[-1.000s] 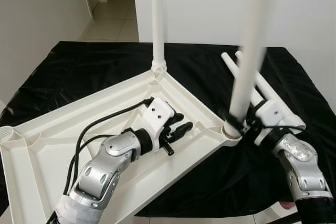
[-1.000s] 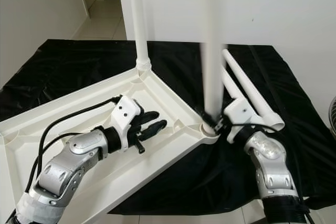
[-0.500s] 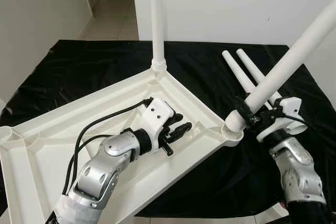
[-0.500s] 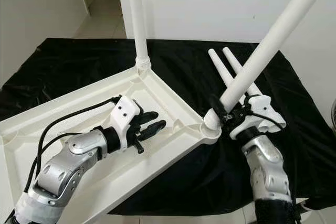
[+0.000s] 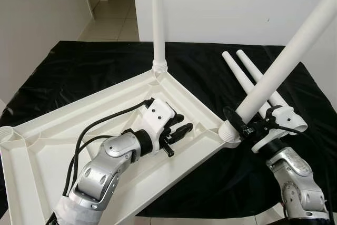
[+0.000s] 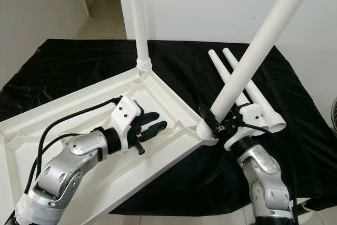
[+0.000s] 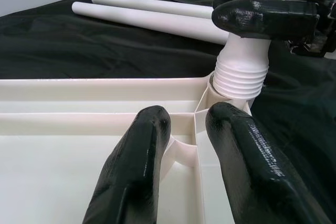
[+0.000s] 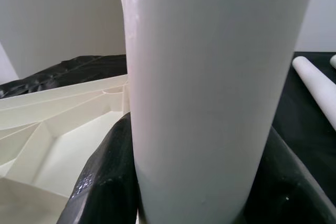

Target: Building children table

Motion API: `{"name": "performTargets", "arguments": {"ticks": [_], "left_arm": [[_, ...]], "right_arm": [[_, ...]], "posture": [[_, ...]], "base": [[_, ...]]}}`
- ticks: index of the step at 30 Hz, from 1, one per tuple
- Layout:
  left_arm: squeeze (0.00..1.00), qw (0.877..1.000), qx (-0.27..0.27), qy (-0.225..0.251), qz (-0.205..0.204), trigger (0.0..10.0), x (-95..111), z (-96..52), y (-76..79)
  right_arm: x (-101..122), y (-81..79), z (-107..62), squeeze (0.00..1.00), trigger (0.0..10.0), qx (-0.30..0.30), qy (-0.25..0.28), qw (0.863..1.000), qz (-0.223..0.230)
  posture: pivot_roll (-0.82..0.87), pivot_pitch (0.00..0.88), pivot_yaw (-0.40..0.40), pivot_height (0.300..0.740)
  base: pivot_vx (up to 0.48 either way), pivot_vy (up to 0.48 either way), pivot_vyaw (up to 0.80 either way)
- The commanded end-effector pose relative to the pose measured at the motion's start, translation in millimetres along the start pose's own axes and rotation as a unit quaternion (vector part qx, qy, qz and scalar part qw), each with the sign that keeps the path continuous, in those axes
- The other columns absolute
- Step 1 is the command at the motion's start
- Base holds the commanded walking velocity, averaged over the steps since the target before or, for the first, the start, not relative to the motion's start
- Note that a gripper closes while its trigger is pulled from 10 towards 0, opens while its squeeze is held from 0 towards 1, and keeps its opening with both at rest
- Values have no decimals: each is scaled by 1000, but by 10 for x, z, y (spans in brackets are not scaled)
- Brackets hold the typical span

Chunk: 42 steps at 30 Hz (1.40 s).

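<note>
The white plastic tabletop (image 5: 63, 130) lies upside down on a black cloth. One white leg (image 5: 158, 19) stands upright in its far corner socket. At the near right corner socket (image 5: 228, 133) a second leg (image 5: 287, 56) leans steeply to the right, its ribbed end (image 7: 239, 74) sitting in the socket. My right gripper (image 5: 239, 122) is shut on this leg just above the socket, a black finger (image 8: 102, 182) on each side. My left gripper (image 5: 181, 126) hovers above the tabletop, open, its fingers (image 7: 142, 150) holding nothing.
Two loose white legs (image 5: 247, 75) lie side by side on the black cloth (image 5: 79, 67) behind my right arm. A white wall stands close behind the table. A tiled hallway (image 5: 110, 19) opens at the back left.
The leg in my right gripper has tipped from upright to leaning right. Since then its foot and the gripper have slid slightly left at the socket. The left arm has not moved.
</note>
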<state>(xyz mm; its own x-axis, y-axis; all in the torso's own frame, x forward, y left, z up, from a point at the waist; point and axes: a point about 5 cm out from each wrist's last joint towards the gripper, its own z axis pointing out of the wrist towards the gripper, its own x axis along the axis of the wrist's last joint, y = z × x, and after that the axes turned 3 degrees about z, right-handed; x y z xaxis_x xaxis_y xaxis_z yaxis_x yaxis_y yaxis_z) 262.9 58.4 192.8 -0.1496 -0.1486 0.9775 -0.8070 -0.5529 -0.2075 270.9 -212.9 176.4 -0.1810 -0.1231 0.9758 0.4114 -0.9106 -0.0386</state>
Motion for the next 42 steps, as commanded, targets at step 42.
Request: {"name": "performTargets", "arguments": {"ticks": [42], "left_arm": [[0, 1000, -4, -8, -7, 10000, -11, -33, 13]], "right_arm": [[-648, -202, -265, 0, 10000, 32, -148, 983, -109]], "posture": [[-12, 95, 63, 740]], "base": [[0, 0, 0]]}}
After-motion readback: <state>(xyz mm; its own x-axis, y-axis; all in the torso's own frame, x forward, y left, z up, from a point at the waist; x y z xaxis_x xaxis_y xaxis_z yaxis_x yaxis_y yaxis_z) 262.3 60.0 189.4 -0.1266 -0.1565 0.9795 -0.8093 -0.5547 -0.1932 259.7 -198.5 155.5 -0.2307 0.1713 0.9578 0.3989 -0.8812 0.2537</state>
